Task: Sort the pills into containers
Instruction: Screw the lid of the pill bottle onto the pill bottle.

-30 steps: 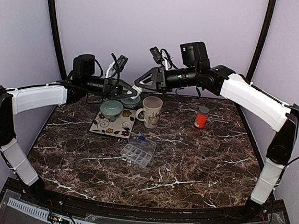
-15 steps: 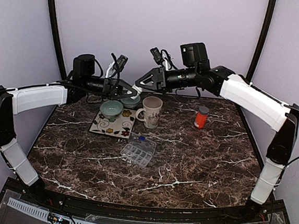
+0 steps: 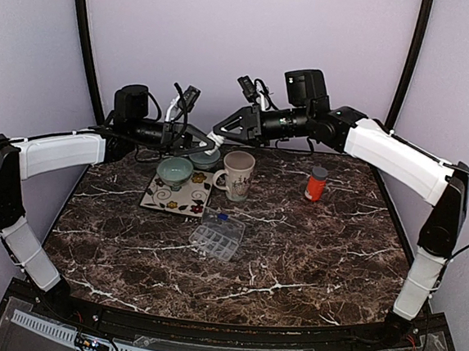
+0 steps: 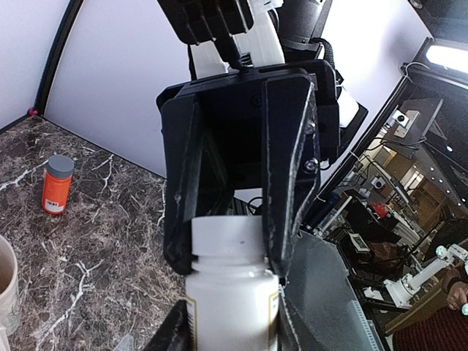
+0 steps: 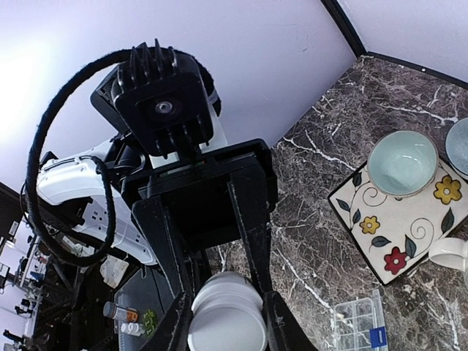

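A white pill bottle (image 3: pixel 213 142) hangs in the air above the back of the table, between my two grippers. My left gripper (image 3: pixel 205 146) is shut on its body; in the left wrist view the bottle (image 4: pixel 232 300) fills the gap between my own fingers (image 4: pixel 174 333). My right gripper (image 3: pixel 221 134) reaches in from the other side. Its pads press both sides of the white cap (image 4: pixel 228 235). From the right wrist the cap (image 5: pixel 227 325) shows end-on between my fingers (image 5: pixel 275 322). A clear pill organizer (image 3: pixel 217 235) lies at mid table.
An orange pill bottle (image 3: pixel 317 183) with a grey cap stands at the back right. A cream mug (image 3: pixel 238 174), a teal bowl (image 3: pixel 174 171) and a second bowl (image 3: pixel 205 161) sit by a flowered tile (image 3: pixel 177 197). The purple wall stands close behind.
My right gripper's jaws have narrowed onto the bottle's cap. The left gripper keeps its hold, and the bottle stays in the same place.
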### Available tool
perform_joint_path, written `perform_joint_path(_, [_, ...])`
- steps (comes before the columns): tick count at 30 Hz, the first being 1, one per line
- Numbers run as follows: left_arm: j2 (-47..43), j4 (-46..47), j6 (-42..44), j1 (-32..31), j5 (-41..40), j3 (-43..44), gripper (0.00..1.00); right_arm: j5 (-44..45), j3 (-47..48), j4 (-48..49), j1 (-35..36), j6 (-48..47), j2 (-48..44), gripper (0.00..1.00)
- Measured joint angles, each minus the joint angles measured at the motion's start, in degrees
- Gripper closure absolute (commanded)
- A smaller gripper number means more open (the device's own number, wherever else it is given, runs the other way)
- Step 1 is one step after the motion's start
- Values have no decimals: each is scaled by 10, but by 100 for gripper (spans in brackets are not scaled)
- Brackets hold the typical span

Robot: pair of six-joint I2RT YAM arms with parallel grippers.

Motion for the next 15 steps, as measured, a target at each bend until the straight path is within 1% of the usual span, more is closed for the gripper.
perform_joint_path(8, [0, -6, 5, 0, -13, 0, 100, -2, 1, 0, -1, 25, 3, 87])
perform_joint_path(12, [-1, -32, 34, -3, -38, 4, 100, 2, 25, -21, -4, 35, 20, 90])
perform_joint_path(15, [-2, -64, 66, -9, -74, 16, 100, 11, 46, -43, -9, 43, 31, 92])
